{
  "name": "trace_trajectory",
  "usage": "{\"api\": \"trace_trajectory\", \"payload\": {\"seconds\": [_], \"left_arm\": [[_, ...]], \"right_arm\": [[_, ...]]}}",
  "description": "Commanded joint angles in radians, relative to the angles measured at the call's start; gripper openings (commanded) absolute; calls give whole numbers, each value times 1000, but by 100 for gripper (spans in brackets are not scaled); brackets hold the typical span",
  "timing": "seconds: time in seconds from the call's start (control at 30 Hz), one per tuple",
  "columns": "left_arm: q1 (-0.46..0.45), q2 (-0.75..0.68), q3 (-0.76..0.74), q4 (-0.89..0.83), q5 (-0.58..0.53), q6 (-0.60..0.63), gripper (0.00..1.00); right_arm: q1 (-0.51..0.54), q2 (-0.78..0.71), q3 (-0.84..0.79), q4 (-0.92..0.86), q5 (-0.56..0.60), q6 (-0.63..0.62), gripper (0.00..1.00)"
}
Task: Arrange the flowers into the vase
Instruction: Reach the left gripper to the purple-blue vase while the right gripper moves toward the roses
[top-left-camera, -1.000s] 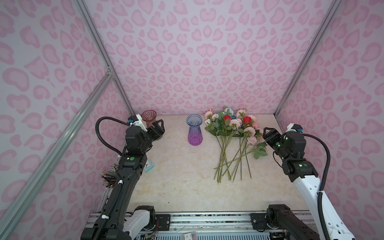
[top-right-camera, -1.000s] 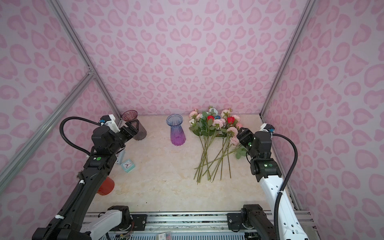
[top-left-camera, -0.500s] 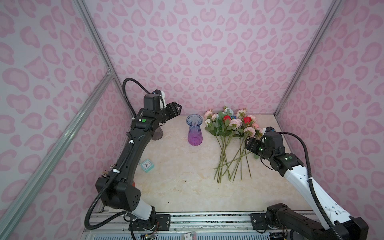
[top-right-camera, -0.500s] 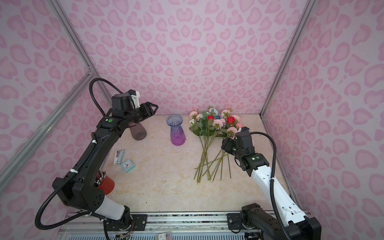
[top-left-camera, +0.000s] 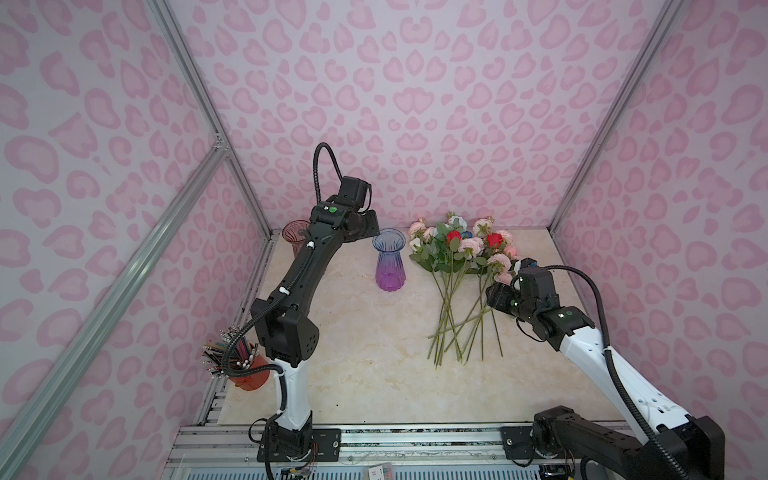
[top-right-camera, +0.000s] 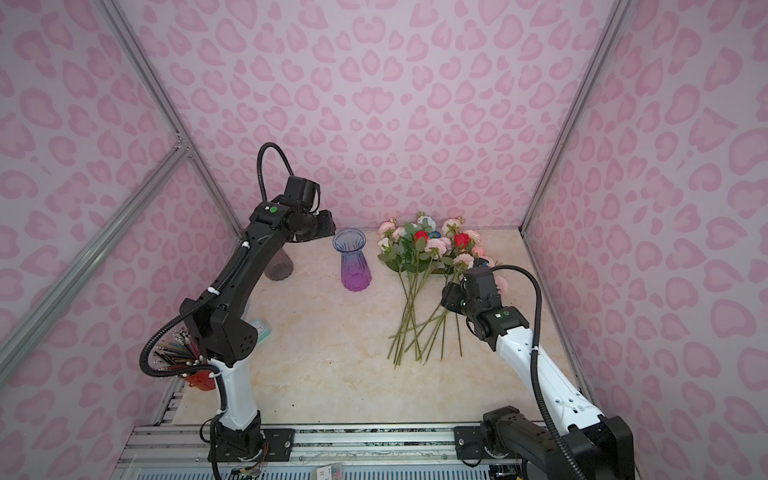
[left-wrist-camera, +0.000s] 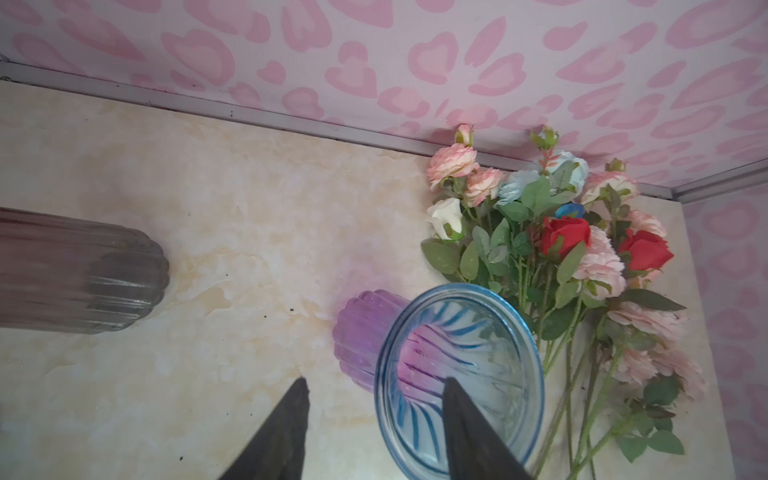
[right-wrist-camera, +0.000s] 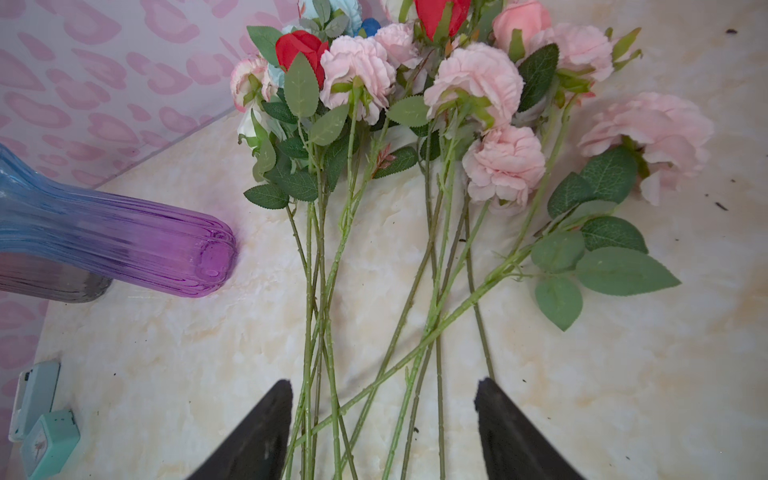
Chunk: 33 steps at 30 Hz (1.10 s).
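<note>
L tool unclenched over vase rim, R tool unclenched over flowers beside vase: I could tip vase or snag crossed stems.

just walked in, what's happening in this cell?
Two arms are set up to put flowers in a vase, and none are in yet. The flowers all lie bunched on the table beside the blue-purple vase, which is empty. The left gripper is just above the vase's mouth, jaws open, one over the opening and one outside. The right gripper hovers well above the stems, jaws open, holding nothing.
</note>
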Motion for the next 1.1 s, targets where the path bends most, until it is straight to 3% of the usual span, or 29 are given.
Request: {"api": "trace_trajectory", "payload": {"seconds": [0.0,0.33,0.53,0.87,1.07], "left_arm": [[-3,24,17,-50,-7,17,53],[-3,99,40,-45,37,25,50],[-2,128,60,-38,52,25,33],[-2,142,57,-39,71,50,31],[1,143,56,-45,82,66,20]], "right_arm": [[0,7,-5,21,4,-23,71],[0,10,-15,37,17,-32,71],[-1,33,-16,26,44,-31,68],[-4,-43,-31,22,130,-10,66],[-6,-72,-32,4,148,-6,66]]}}
